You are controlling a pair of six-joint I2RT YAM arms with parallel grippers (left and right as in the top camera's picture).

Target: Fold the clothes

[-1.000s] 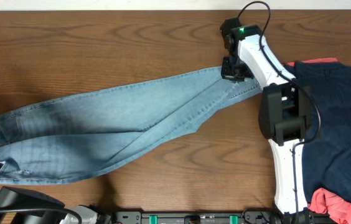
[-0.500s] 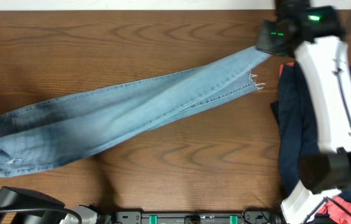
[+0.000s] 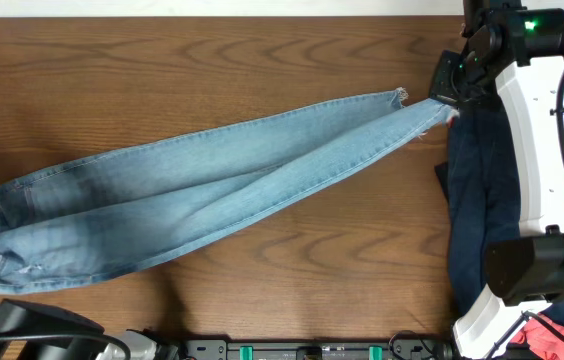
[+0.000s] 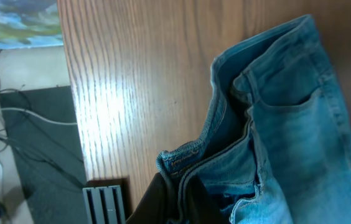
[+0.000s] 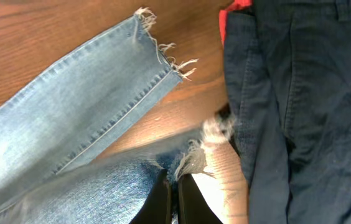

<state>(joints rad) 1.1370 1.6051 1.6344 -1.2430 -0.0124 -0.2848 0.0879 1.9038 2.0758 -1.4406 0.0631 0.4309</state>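
The light-blue jeans point(image 3: 192, 200) lie stretched across the table, waist at the lower left and legs running to the upper right. My right gripper point(image 3: 449, 88) is shut on the frayed hem of one leg point(image 5: 210, 146), high above the table beside the dark navy garment. The other leg's frayed hem point(image 5: 157, 43) lies flat on the wood. In the left wrist view my left gripper point(image 4: 178, 208) is shut on the jeans' waistband point(image 4: 185, 155) at the table's left edge, with a back pocket point(image 4: 294, 124) nearby.
A dark navy garment point(image 3: 482, 200) covers the table's right side, also in the right wrist view point(image 5: 300, 112). Coral-red cloth point(image 3: 532, 325) shows under it at the lower right. Beyond the table's left edge are a dark mat point(image 4: 32, 155) and cables.
My right gripper has carried the leg hem from the table's upper middle out to the right. The jeans have been pulled out longer and straighter. The left arm has stayed put.
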